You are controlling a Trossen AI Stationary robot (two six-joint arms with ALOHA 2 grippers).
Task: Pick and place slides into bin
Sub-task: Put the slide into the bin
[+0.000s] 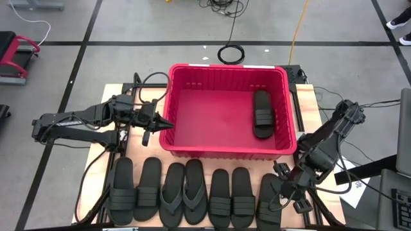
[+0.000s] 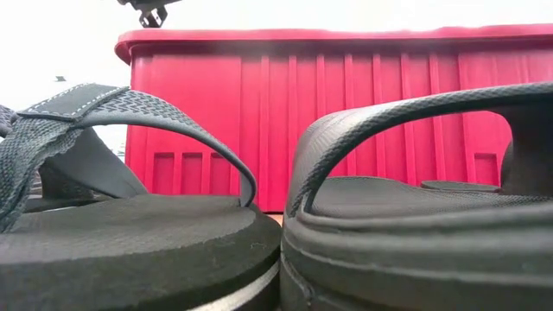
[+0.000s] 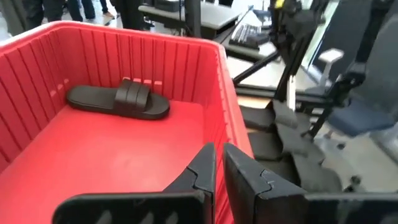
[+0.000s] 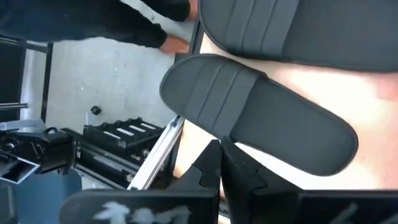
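The red bin (image 1: 192,138) stands mid-table, and one black slide (image 1: 262,114) lies flat on its floor at the right; it also shows in the left wrist view (image 3: 118,101). Several black slides lie in a row along the near edge, with two flip-flops (image 1: 183,192) in the middle. My left gripper (image 1: 166,124) is shut and empty at the bin's near-left corner (image 3: 219,163). My right gripper (image 1: 290,191) is shut over the rightmost slide (image 4: 261,118), its tips (image 4: 219,149) over that slide's long edge. My right gripper's shut fingertips (image 4: 214,155) are over the long side edge (image 4: 205,134) of the rightmost slide, which lies flat on the table, strap up. I cannot tell whether they touch it.
The bin's near wall (image 2: 346,112) rises right behind the row of slides. Two flip-flops fill the low view. Cables and a frame (image 4: 118,137) lie off the table's right edge. Floor cables (image 1: 231,52) lie beyond the bin.
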